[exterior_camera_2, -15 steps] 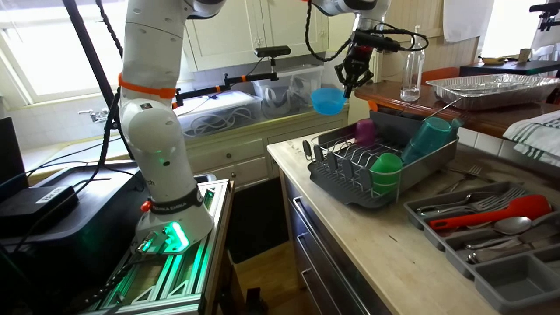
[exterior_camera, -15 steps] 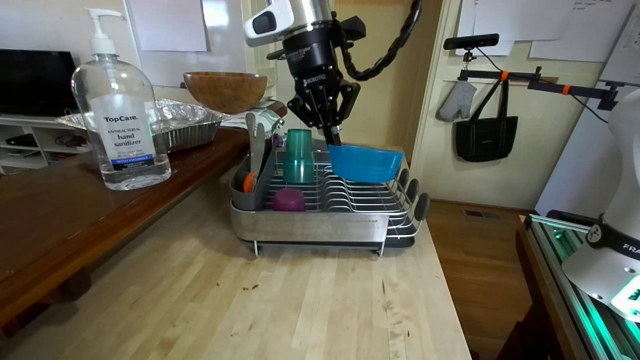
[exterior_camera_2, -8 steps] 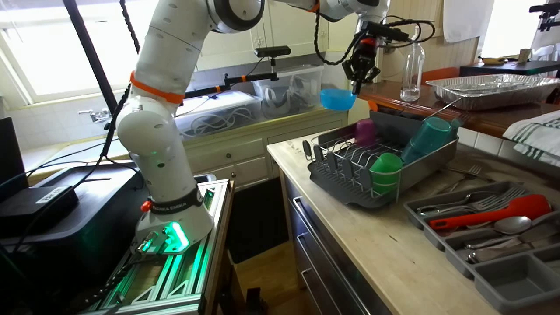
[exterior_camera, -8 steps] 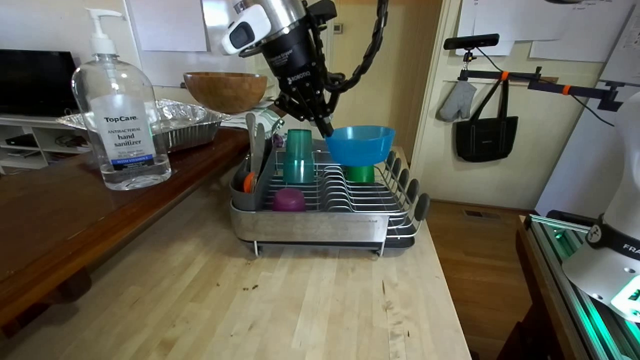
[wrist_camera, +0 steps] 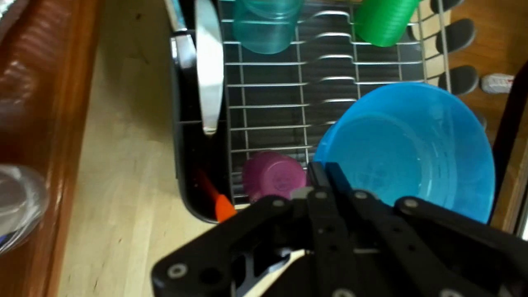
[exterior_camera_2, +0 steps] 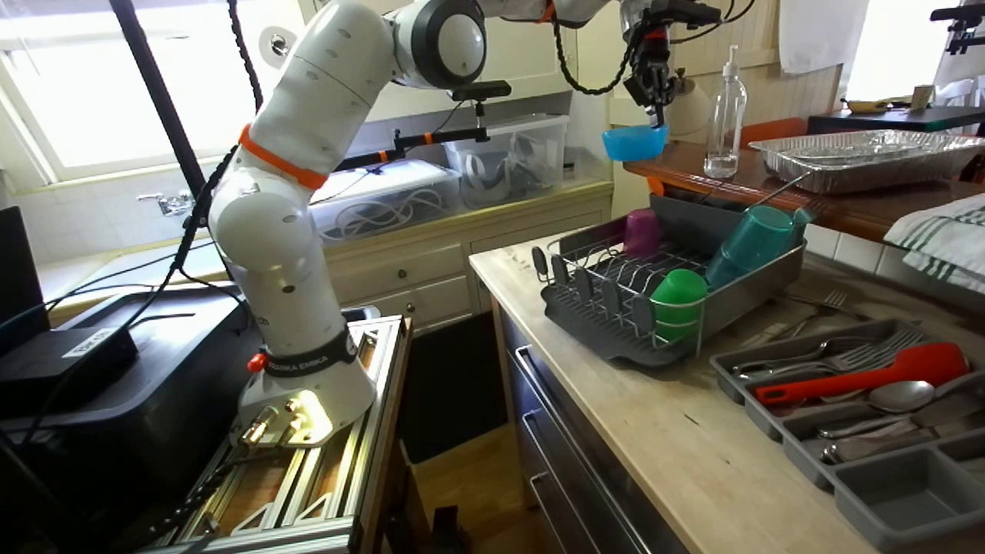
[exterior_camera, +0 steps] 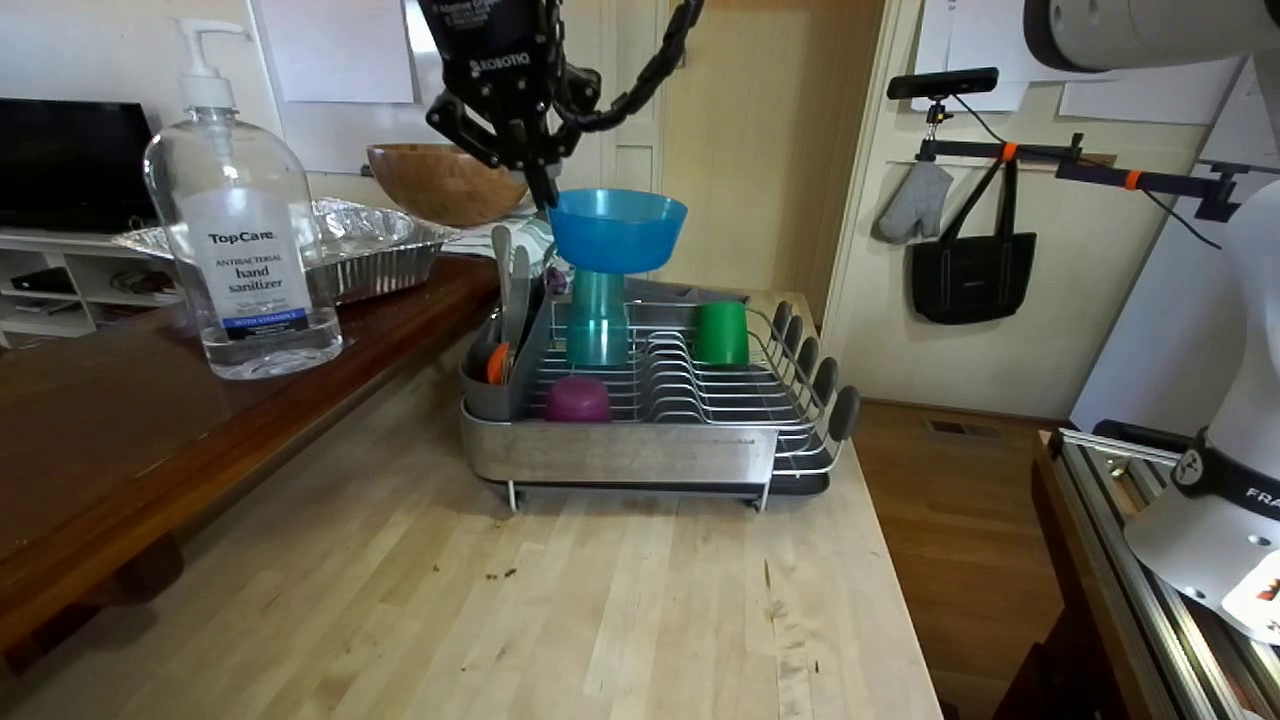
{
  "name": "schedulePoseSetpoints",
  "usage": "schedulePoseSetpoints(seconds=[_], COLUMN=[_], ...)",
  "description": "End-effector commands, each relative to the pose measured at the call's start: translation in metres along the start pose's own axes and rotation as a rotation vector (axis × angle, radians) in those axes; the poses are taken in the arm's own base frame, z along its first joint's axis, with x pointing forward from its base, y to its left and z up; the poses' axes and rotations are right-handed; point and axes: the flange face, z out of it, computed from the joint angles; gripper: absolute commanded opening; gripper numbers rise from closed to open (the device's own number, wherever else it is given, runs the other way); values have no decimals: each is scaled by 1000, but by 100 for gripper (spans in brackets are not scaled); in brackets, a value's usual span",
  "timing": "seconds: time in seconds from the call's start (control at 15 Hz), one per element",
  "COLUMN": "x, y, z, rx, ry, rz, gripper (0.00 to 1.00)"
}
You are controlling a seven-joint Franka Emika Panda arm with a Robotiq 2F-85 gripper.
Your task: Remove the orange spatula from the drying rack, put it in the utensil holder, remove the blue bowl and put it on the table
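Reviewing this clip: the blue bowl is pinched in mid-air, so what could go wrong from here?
The gripper pinches the blue bowl only by its rim, so the bowl may tilt or slip loose. Lowered too soon, it could knock the purple cup or teal cup in the drying rack. A low swing might also catch the silver utensils sticking up from the grey caddy.

The pump bottle (exterior_camera: pixel 238 260) reads "TopCare. ANTIBACTERIAL hand sanitizer WITH VITAMIN E". The gripper (exterior_camera: pixel 544 192) says "ROBOTIQ"; the arm base (exterior_camera_2: pixel 331 392), "FRANKA EMIKA".
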Motion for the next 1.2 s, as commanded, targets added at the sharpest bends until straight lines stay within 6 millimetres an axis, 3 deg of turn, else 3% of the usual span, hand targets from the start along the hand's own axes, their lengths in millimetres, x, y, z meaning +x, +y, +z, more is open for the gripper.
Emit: schedulePoseSetpoints(seconds=[0.0, 0.27, 0.47, 0.53, 0.87, 1.13], x=[0, 2, -3, 2, 3, 17], y=[17, 32, 46, 36, 38, 54], z=[-24, -38, -37, -41, -39, -47], rx=[-146, -299, -403, -341, -348, -471], ry=[-28, -47, -33, -45, -46, -126], rz=[-145, -318, -448, -374, -381, -571], gripper=[1, 1, 1, 1, 4, 1])
